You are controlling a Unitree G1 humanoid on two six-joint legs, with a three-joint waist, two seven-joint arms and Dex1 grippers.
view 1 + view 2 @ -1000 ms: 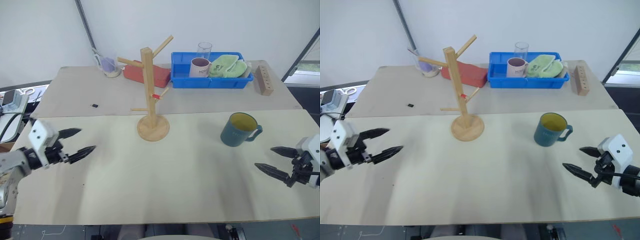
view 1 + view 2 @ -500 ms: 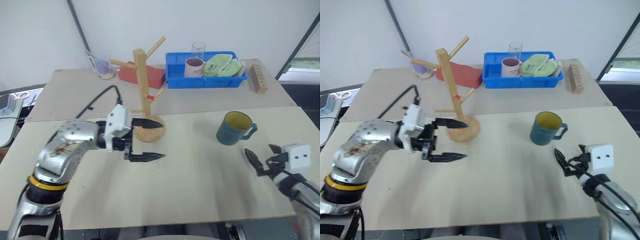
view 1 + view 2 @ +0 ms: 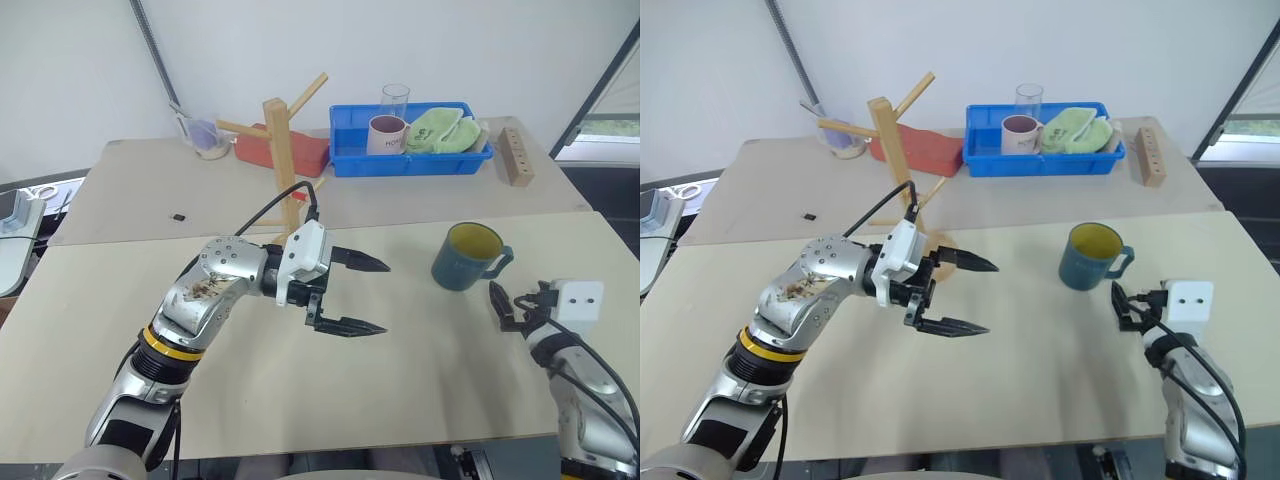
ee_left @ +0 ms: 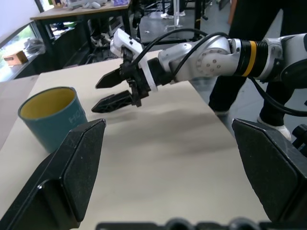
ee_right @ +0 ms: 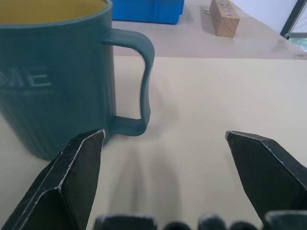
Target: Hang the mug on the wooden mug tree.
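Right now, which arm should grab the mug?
Right. The right hand is open just short of the mug, on its handle side; the left hand hangs open over mid-table, farther off.

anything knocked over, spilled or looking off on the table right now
Nothing stands out. The mug stands upright on the table, no spill around it. The wooden mug tree is upright, its pegs bare. Both the left gripper and right gripper are open and empty.
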